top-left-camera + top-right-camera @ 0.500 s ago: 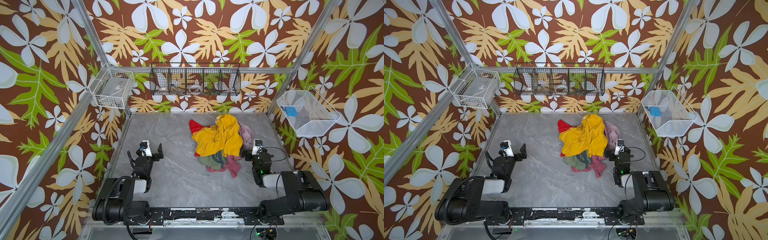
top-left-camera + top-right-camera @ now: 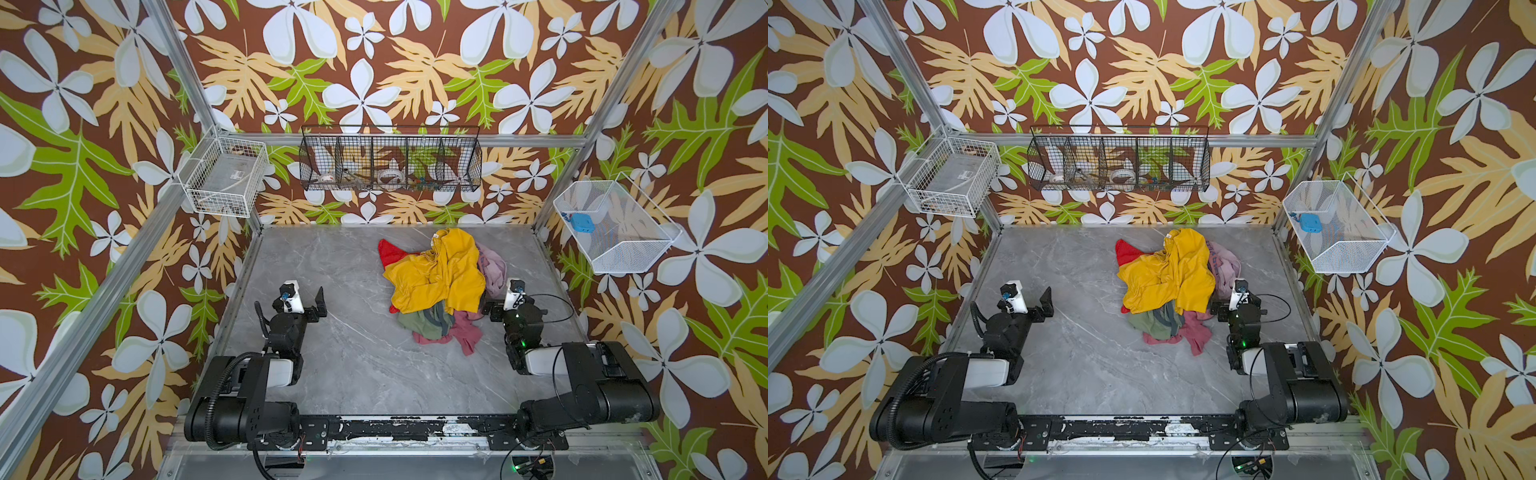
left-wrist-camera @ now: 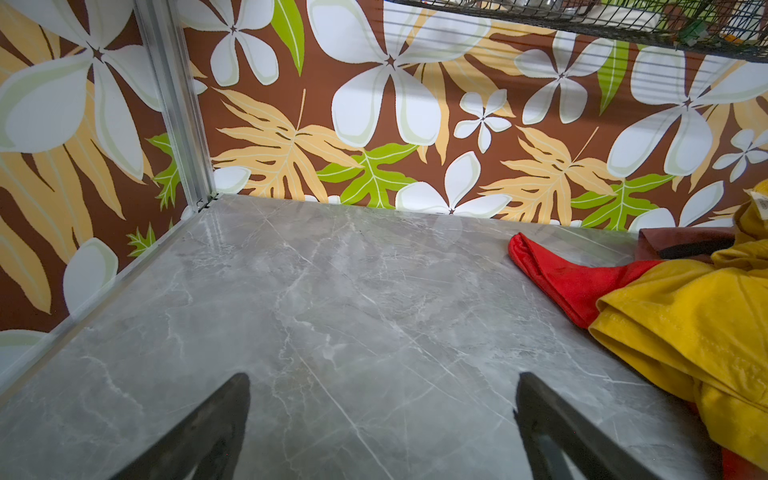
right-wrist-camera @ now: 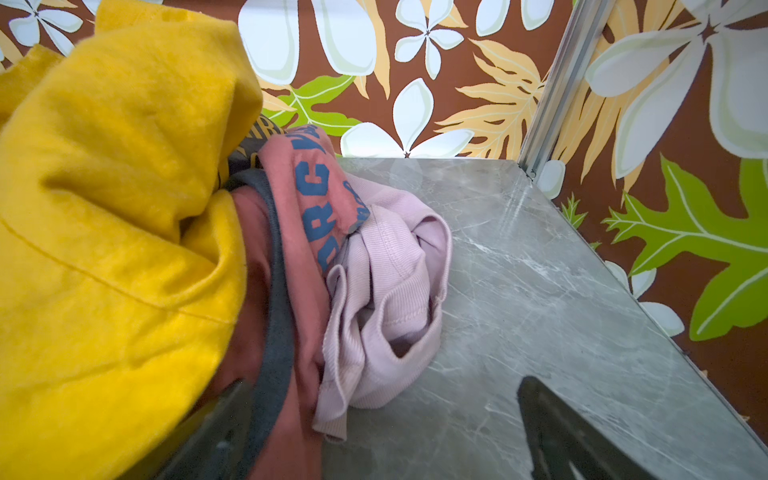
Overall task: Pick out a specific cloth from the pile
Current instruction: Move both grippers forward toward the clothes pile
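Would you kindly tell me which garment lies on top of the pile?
The mustard-yellow garment; the red cloth and olive-green cloth only peek out beneath it.

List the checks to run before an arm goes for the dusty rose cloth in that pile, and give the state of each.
1. Left gripper open and empty, over bare table: ok.
2. Right gripper open, gripping nothing: ok.
3. Dusty rose cloth in sight at the near edge of the pile: ok.
4. Cloth free of cover: not ok; yellow garment and olive-green piece lie over part of it.
5. Right gripper lined up on it: not ok; it faces the lilac-pink cloth.
6. How far the cloth runs under the pile: cannot tell.
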Robot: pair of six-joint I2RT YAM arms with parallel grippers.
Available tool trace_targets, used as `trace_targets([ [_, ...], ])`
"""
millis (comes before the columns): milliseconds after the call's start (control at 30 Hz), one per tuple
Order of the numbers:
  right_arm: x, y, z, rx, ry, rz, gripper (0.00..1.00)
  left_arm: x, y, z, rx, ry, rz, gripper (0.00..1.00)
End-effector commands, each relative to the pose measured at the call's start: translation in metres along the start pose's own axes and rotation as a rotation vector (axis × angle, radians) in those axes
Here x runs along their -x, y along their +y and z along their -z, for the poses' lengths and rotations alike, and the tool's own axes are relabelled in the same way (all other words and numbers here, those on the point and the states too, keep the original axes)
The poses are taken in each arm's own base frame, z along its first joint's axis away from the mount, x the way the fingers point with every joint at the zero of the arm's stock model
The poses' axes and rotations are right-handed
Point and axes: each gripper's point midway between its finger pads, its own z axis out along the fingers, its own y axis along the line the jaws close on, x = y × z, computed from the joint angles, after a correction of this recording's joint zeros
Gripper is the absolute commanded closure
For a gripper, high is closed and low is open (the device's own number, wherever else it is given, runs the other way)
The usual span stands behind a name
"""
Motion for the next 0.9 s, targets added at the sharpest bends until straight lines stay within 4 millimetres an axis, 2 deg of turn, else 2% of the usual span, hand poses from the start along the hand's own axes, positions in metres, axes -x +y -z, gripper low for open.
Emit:
trace_targets([
  [0, 0.006, 0.000, 0.000, 0.001, -0.022, -0.001, 0.01, 0.006, -0.002, -0.001, -0.008, -0.022, -0.007, 0.00],
  [767, 0.005, 0.000, 0.001, -0.001, -0.022, -0.002, 0.02, 0.007, -0.001, 0.000, -0.006, -0.026, -0.006, 0.00],
  [867, 0.006, 0.000, 0.002, 0.002, -0.027, -0.001, 0.00, 0.013, 0.009, -0.009, 0.068, 0.026, 0.019, 0.00],
])
